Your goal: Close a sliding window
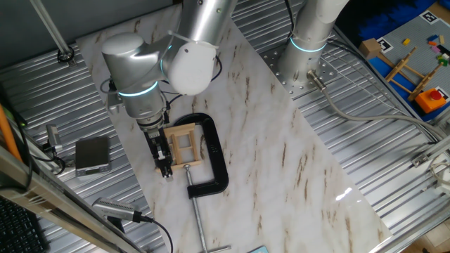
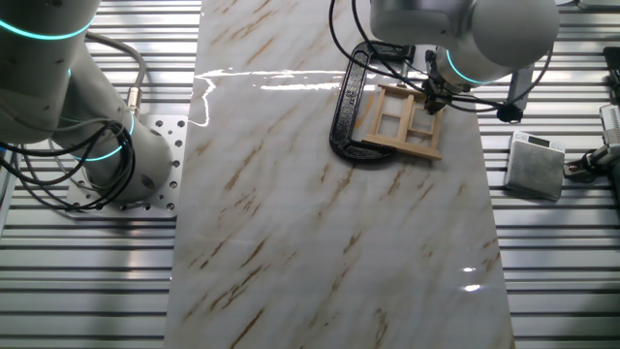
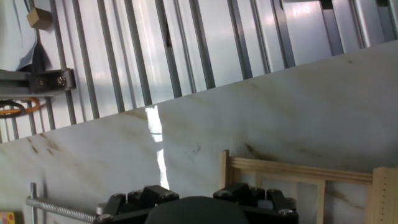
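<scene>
While I am watching from far away, my claw (image 1: 164, 156) is hanging low at the left edge of the little wooden window (image 1: 184, 145), and I cannot tell if it is wide or narrow. The window is lying on the marble board (image 1: 281, 161), sitting inside a black clamp (image 1: 218, 154). A small gray box (image 1: 92, 154) is resting nearby.

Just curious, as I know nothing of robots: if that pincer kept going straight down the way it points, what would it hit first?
Probably the sliding window: the pincer points down at its edge, with the marble board right beneath. Depth is unclear, so it may already touch.
</scene>
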